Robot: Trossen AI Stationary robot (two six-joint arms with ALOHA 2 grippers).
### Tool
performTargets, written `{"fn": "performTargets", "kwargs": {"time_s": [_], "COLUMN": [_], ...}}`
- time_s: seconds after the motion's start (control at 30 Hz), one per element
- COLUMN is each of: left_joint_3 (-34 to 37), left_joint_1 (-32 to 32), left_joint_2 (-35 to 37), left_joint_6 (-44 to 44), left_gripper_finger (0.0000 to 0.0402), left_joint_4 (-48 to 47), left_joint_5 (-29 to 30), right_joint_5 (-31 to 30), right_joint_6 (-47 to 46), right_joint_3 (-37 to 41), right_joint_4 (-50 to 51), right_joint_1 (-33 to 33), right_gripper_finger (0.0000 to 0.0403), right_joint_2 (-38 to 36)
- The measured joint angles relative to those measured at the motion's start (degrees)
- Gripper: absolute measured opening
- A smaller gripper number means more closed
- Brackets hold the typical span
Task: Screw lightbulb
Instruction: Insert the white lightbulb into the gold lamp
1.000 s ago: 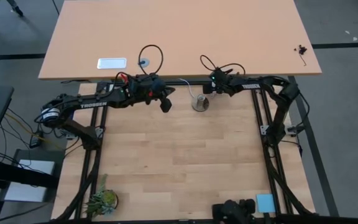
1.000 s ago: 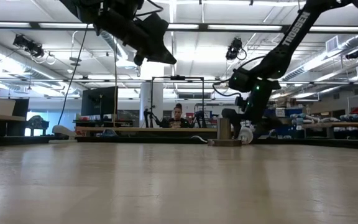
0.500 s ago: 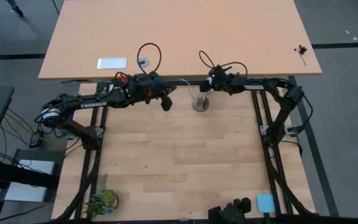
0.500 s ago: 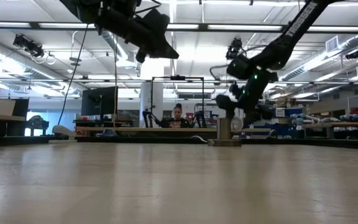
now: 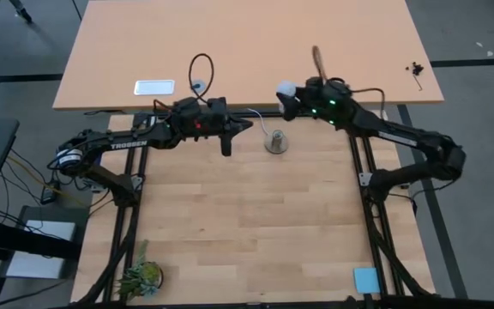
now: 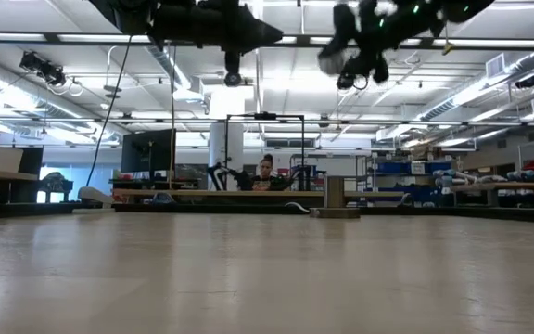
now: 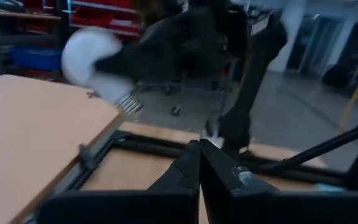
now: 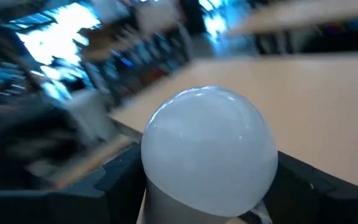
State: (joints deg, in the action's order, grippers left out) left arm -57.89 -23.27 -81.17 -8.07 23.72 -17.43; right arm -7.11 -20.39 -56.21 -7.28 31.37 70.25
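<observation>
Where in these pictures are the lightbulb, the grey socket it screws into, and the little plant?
lightbulb (image 5: 286, 87): high view, on its round white glass.
grey socket (image 5: 275, 142): high view, on the top of its cone.
plant (image 5: 140, 276): high view, on its green leaves.

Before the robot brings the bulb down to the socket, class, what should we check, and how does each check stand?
1. Bulb held: the right gripper has the lightbulb between its jaws. Ok.
2. Screw end free: the metal thread shows bare in the left wrist view. Ok.
3. Bulb above the socket: it hangs off to one side, over the far table. Not ok.
4. Thread pointing down: it slants to one side. Not ok.
5. Left gripper out of the way: shut, beside the socket. Ok.
</observation>
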Motion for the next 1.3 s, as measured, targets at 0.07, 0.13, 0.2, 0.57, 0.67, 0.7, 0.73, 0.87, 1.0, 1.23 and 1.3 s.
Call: {"fn": "performTargets", "kwargs": {"time_s": [0.07, 0.13, 0.2, 0.57, 0.67, 0.7, 0.73, 0.87, 1.0, 1.23, 1.3], "left_joint_3": [0.0, 0.0, 0.0, -0.02, -0.04, -0.04, -0.04, -0.07, -0.07, -0.07, -0.07], "left_joint_1": [0.0, 0.02, 0.42, 4.0, 4.78, 5.03, 5.27, 5.88, 5.8, 6.32, 6.85], "left_joint_2": [0.0, -0.02, -0.02, -0.04, -0.04, -0.06, -0.07, -0.07, -0.34, -0.74, -0.72], "left_joint_6": [-1.81, -2.9, -2.95, -6.15, -7.68, -8.24, -8.66, -9.35, -10.55, -10.86, -10.78], "left_gripper_finger": [0.0011, 0.0015, 0.0023, 0.0115, 0.0144, 0.0153, 0.0162, 0.0186, 0.0198, 0.02, 0.02], "left_joint_4": [1.29, 2.27, 3.05, 6.91, 7.22, 7.33, 7.69, 8.72, 8.57, 8.44, 8.77], "left_joint_5": [-1.77, -3.78, -4.64, -6.36, -6.95, -7.26, -7.31, -6.92, -6.23, -5.82, -5.88], "right_joint_5": [0.45, 0.76, 0.86, 0.95, 0.96, 0.96, 0.99, 1.17, 1.26, 1.3, 1.33], "right_joint_6": [2.05, 3.89, 5.5, 11.65, 12.71, 12.9, 12.92, 13.13, 14.09, 14.96, 14.92], "right_joint_3": [-0.01, -0.01, -0.01, 0.01, 0.03, 0.02, 0.02, 0.01, 0.05, 0.05, -0.01], "right_joint_4": [-2.62, -5.11, -7.3, -14.75, -15.46, -16.44, -16.57, -17.5, -19.09, -22.29, -23.14], "right_joint_1": [-2.62, -5.39, -8.04, -16.84, -18.23, -18.76, -19.11, -20.85, -22.61, -24.28, -24.3], "right_gripper_finger": [0.0274, 0.0273, 0.0273, 0.0275, 0.0275, 0.0275, 0.0275, 0.0275, 0.0275, 0.0276, 0.0276], "right_joint_2": [-2.23, -3.59, -4.0, -1.21, -0.49, -0.11, 0.0, 1.0, 1.94, 3.95, 4.56]}}
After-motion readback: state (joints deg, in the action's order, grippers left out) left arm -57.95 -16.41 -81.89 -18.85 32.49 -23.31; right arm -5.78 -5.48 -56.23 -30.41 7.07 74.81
